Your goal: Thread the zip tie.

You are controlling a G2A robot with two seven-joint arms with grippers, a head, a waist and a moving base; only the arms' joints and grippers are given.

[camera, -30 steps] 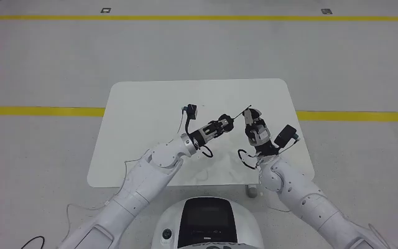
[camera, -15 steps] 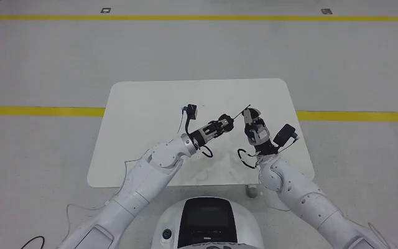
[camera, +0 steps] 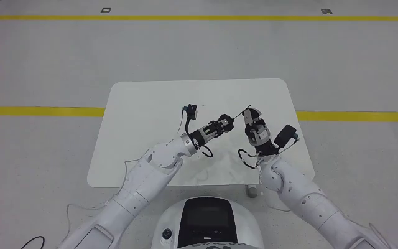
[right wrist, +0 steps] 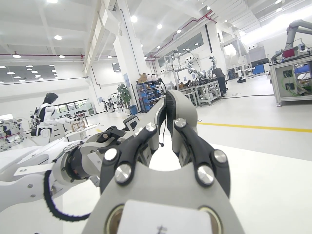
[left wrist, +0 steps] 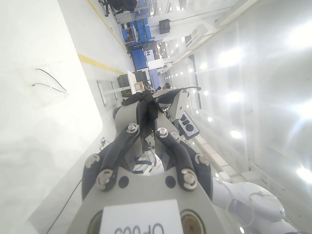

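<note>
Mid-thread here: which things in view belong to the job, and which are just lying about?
Job:
- zip tie
- left gripper and right gripper, both gripping it

Lying about:
- two thin black strips, possibly spare ties, on the white table

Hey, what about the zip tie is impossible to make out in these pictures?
- Top view: the zip tie is a hair-thin line between the left gripper and right gripper, too small to show whether it is threaded.
- Left wrist view: the held part is a dark blur between the fingers.
- Right wrist view: shut fingers hide all but a thin end.
</note>
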